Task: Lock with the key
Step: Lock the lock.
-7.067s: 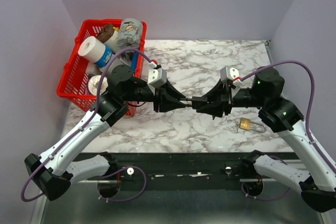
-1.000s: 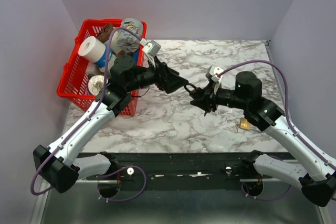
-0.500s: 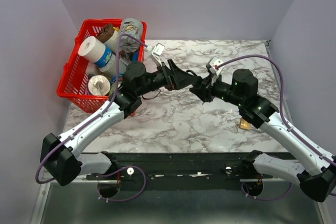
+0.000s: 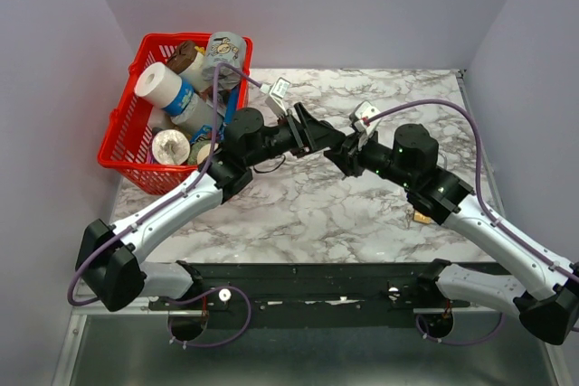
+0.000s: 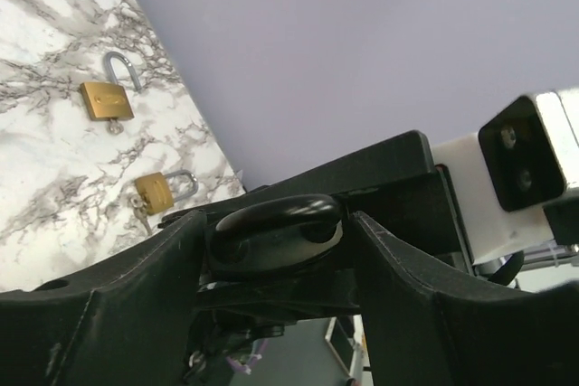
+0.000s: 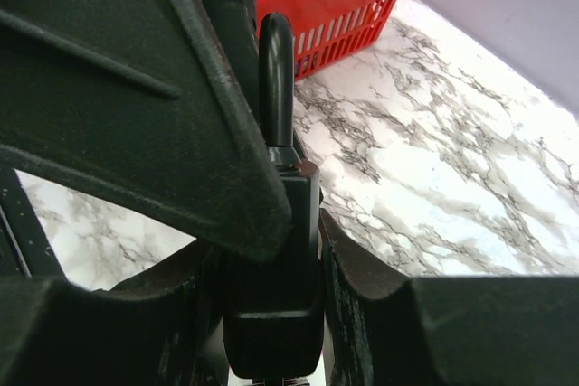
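Jaws, apart a second ago, now meet tip to tip in mid-air: right jaws clenched on black padlock [image 6: 271, 259], long axis running straight ahead into left jaws, still closing on its shackle [image 6: 276, 51]; key not discernible.

The right arm [image 4: 488, 228] hid most of one brass padlock [image 4: 422, 218] on the surface [image 4: 298, 214]; jaws covered much of the black lock [image 6: 271, 277] in both wrist views.
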You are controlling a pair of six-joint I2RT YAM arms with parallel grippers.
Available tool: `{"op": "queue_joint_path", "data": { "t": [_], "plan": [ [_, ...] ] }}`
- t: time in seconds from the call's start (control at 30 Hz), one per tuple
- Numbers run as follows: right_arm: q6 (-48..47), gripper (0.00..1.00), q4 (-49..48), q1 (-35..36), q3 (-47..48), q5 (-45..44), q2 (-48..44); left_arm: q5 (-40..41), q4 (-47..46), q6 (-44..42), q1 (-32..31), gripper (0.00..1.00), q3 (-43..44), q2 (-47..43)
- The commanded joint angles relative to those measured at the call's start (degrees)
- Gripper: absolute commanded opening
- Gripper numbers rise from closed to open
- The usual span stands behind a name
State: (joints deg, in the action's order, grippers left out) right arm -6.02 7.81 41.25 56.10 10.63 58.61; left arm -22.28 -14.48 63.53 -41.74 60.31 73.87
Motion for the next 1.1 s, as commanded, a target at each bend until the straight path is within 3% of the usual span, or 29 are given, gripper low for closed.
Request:
{"op": "queue_joint_path", "data": {
  "t": [0.0, 0.07, 0.17, 0.2, 0.23, 0.27, 0.37, 0.6, 0.83, 1.07],
  "plan": [
    [-1.4, 0.01, -8.9, 1.4, 0.2, -5.3, -0.4, 1.1, -3.1, 2.5, -1.3, 0.64, 1.4, 1.2],
    [-1.4, 0.01, -9.0, 1.3, 0.2, -6.6, -0.1, 0.7, -3.3, 2.0, -2.2, 0.6, 1.6, 1.4],
    [-0.7, 0.01, -8.0, 1.4, 0.8, -5.6, 0.1, 0.1, -3.5, 1.1, -2.0, 0.2, 1.6, 1.4],
    [-0.6, 0.08, -6.0, 1.4, 0.9, -3.3, 0.0, 0.4, -3.1, 0.5, -1.8, 0.0, 1.6, 1.3],
    [-0.5, 0.17, -5.2, 1.4, 0.7, -2.2, -0.8, 0.5, -2.6, 0.3, -1.3, 0.0, 1.8, 1.3],
    [-0.2, 0.38, -3.6, 1.4, 0.3, -1.5, -1.2, -0.1, -2.5, 0.1, -0.3, 0.0, 2.2, 1.5],
    [-0.1, 0.58, -0.7, 1.2, -0.7, -0.9, -3.1, -1.0, -2.7, 0.0, 2.5, 0.0, 2.9, 1.4],
    [-1.7, 0.59, 2.2, -0.5, -2.0, -0.5, -5.3, -2.1, -3.2, 0.3, 3.9, 0.0, 3.9, 1.4],
    [-2.7, 0.73, 2.0, -0.6, -2.1, 1.4, -4.2, -3.3, -4.3, 1.0, 3.9, 0.0, 4.7, 1.6],
    [-4.7, 0.66, 1.0, -0.8, 0.4, 2.7, -3.2, -7.2, -6.5, 1.1, 3.3, 0.0, 2.2, 0.1]
  ]
}}
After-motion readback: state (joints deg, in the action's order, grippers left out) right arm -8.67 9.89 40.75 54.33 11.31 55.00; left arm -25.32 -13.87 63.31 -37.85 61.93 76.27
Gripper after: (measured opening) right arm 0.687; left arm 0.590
